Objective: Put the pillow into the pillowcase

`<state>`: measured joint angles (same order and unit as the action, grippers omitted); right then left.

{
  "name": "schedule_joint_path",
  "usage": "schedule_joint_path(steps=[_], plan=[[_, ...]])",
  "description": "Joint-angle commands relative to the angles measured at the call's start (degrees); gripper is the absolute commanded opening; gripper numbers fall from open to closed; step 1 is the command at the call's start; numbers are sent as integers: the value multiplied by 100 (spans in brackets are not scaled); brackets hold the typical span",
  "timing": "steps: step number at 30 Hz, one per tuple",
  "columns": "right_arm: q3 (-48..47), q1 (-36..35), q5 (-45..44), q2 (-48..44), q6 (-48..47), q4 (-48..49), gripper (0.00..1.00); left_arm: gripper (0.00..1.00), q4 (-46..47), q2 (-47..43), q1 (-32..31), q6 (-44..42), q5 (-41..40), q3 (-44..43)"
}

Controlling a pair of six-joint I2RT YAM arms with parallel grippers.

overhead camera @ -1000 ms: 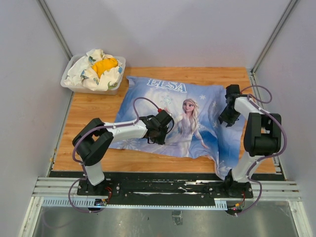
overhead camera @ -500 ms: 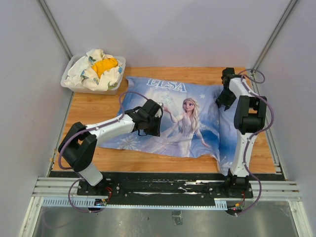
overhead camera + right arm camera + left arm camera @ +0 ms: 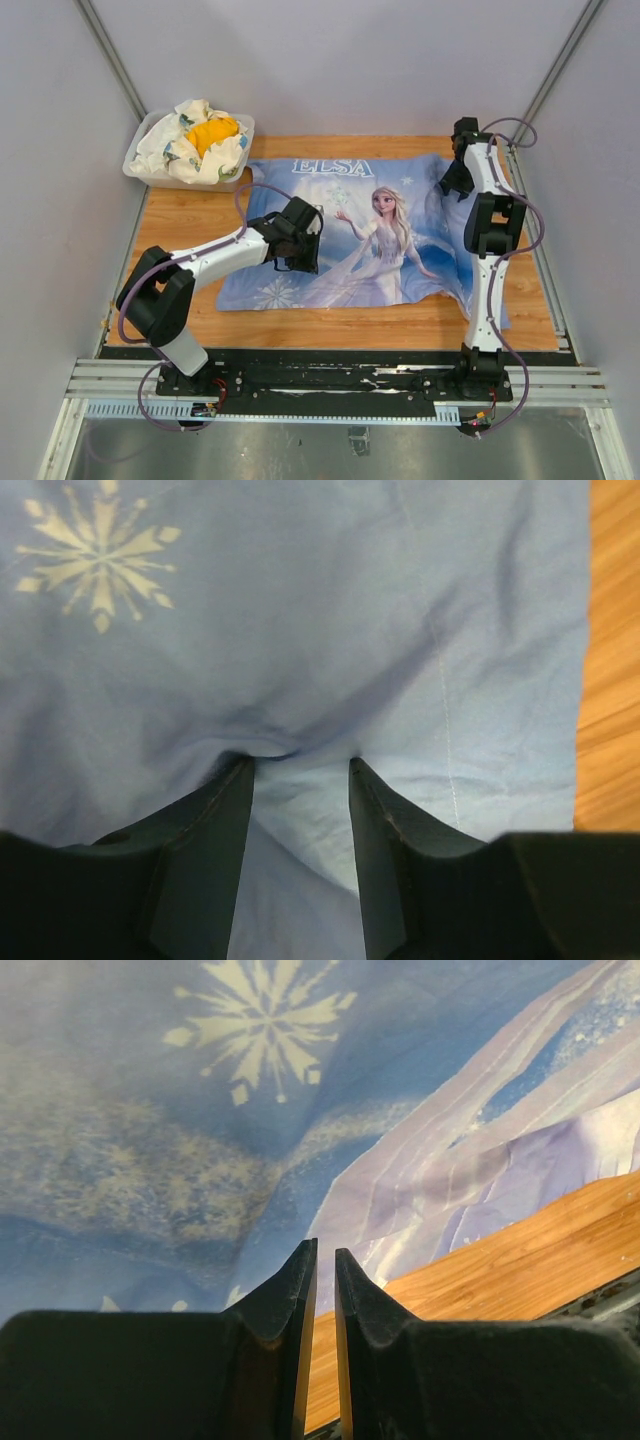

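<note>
The pillowcase (image 3: 350, 250) is lying spread across the wooden table (image 3: 190, 225), printed side up, its "ELSA" lettering running along the far edge and the princess figure facing up near the middle; its right-hand part is trailing toward the near edge beside the right arm; the cloth is lying mostly flat, with soft creases.

The left gripper (image 3: 298, 245) is reaching over the left-middle part of the pillowcase, close above the snowflake print; in the left wrist view its fingers (image 3: 290, 1300) are standing almost together, leaving only a thin slit, with their tips held clear above the fabric near its edge; they are not pinching any cloth.

The right gripper (image 3: 457, 185) is stretching out to the far right corner of the pillowcase; in the right wrist view its fingers (image 3: 215, 830) are standing partly apart over the blue cloth, not gripping it yet, with puckers gathering at the tips; the cloth's edge and a strip of bare wood are showing just to the right.

A pale plastic bin (image 3: 140, 170) is sitting at the far left corner of the table, apart from the pillowcase, and is holding a white-and-yellow cloth bundle (image 3: 200, 135).
</note>
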<state>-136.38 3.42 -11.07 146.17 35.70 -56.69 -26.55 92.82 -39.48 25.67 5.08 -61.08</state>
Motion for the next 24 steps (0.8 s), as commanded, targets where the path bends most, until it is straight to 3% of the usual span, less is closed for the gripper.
schedule_joint_path(steps=[1,8,12,16,24], plan=[[617,128,-299,-446,-75,-134,45,17,-80,-123,89,-95,16,-126],[3169,15,-158,-2754,-367,827,49,17,-46,-156,107,-58,2,-161],[4417,1,470,-3746,-272,1320,50,17,-21,-105,146,-86,31,-180],[5110,-130,920,-4125,-160,1647,50,17,-32,-3,168,-144,70,-232],[5355,-654,1252,-4056,-358,1766,53,17,-43,-59,169,-127,39,-237]])
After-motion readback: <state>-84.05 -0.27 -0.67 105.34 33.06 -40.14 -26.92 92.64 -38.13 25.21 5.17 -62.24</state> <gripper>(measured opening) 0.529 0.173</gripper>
